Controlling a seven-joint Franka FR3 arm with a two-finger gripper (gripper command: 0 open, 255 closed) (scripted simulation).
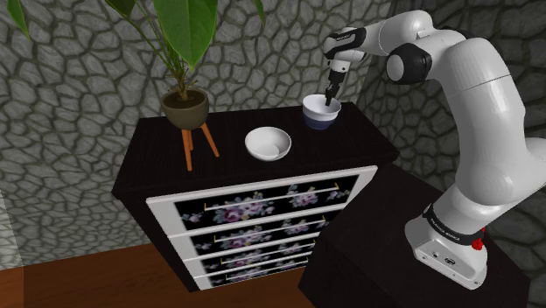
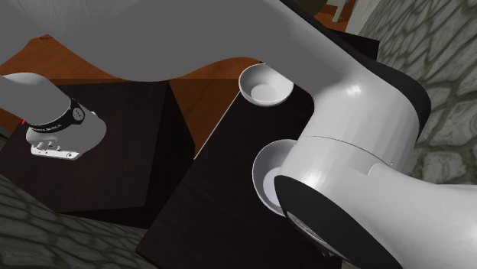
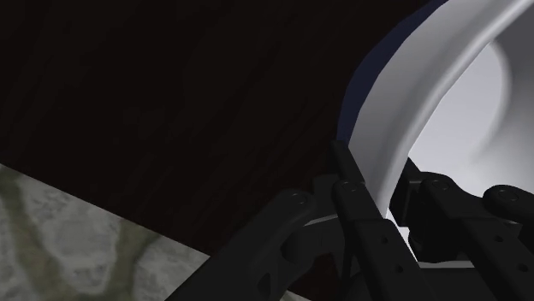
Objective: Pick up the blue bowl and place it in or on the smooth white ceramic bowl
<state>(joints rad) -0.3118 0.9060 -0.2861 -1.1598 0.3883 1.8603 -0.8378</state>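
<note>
My end effector [image 1: 329,101] is clamped on the rim of the blue bowl [image 1: 317,121], near the white bowl [image 1: 268,143] on the dresser [image 1: 157,147].

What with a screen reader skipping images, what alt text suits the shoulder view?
A white arm's black fingers clasp the rim of a blue, white-lined bowl on a dark dresser; a plain white bowl and potted plant stand alongside.
</note>
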